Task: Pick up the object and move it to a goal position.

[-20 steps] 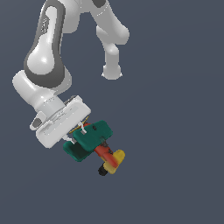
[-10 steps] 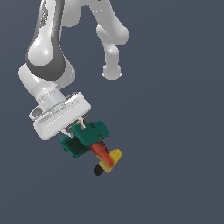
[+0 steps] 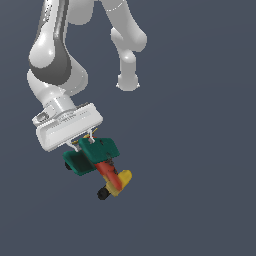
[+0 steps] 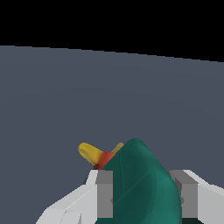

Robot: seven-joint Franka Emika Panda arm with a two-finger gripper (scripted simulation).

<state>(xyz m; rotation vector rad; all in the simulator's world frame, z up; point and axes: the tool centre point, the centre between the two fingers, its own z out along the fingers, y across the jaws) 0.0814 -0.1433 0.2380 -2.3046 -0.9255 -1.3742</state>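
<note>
Toy biplane (image 3: 97, 162) clamped by its wings, lower left of the exterior frame.
The gripper (image 3: 84, 142) is closed on the teal wings; likely light, rigid, smooth plastic, so it could pivot.

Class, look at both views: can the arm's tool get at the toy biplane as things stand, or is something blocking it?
Yes, it seems so. The tool is already closed on the toy biplane, with a finger on either side of its green wing in the wrist view. Nothing else lies between them.
</note>
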